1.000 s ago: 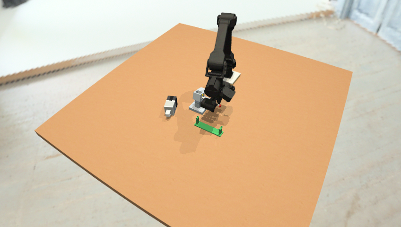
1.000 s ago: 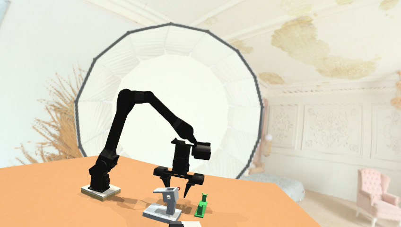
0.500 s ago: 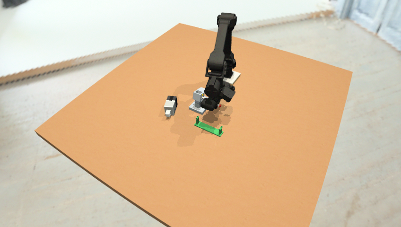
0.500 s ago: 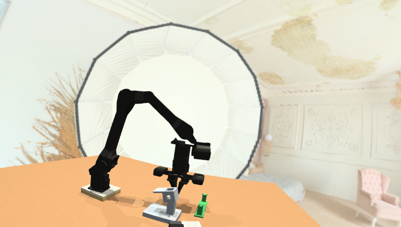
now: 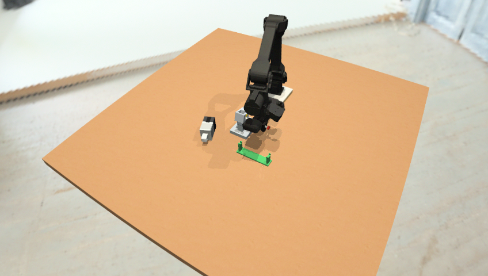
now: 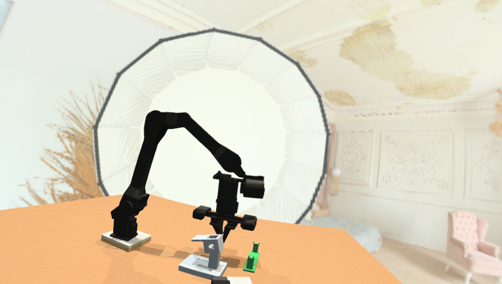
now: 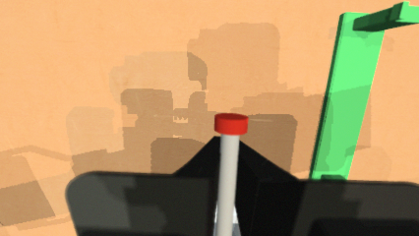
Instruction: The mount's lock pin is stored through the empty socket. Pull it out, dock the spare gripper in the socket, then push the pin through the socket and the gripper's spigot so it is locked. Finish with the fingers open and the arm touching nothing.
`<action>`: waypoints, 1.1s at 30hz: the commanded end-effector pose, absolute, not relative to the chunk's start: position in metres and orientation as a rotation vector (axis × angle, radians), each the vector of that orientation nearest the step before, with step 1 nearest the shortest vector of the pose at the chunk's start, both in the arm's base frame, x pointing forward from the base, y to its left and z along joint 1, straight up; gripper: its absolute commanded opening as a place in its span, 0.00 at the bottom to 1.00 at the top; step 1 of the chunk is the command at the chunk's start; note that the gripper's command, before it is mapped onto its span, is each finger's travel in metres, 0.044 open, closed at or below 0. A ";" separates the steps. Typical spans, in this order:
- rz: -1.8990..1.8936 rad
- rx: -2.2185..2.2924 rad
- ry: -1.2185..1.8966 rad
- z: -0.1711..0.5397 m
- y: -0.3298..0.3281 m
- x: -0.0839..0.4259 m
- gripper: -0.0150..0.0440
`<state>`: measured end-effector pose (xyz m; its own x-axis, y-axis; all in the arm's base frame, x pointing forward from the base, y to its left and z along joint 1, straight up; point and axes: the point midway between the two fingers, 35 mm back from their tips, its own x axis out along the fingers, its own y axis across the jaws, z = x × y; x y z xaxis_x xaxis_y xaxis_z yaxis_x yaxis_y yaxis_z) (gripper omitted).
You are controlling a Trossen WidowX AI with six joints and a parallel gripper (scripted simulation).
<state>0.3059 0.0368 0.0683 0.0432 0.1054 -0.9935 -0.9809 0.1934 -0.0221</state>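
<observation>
From here, the end effector (image 5: 263, 128) (image 6: 223, 239) (image 7: 223, 144) is clamped on the lock pin (image 5: 267, 127) (image 6: 211, 246) (image 7: 229, 162), crosswise to its shaft. The pin runs level through the socket (image 5: 240, 116) (image 6: 217, 242), so the pull should follow its long axis, red head leading.

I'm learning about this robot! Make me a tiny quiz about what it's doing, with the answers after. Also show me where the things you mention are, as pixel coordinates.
1. True or false: the gripper (image 6: 221, 236) (image 7: 223, 144) is shut on the pin (image 7: 229, 167).
2. Which is green? A) the mount (image 5: 240, 118) (image 6: 214, 246) B) the two-post stand (image 5: 254, 156) (image 6: 252, 261) (image 7: 346, 98) C) the pin's end cap (image 5: 267, 127) (image 7: 231, 124)
3. Fill in the blank: the spare gripper (image 5: 207, 128) (image 6: 239, 280) still has to go into the mount's ______.

Key: 1 true; 2 B; 3 socket
</observation>
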 end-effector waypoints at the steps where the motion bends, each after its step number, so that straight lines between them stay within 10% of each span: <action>1: 1.108 -0.977 1.160 0.070 0.041 0.307 0.25; 33: 1.116 -0.971 1.142 0.076 0.060 0.312 0.25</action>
<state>0.3118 0.0572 0.0755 0.0554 0.1582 -0.9859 -0.9819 0.1878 -0.0250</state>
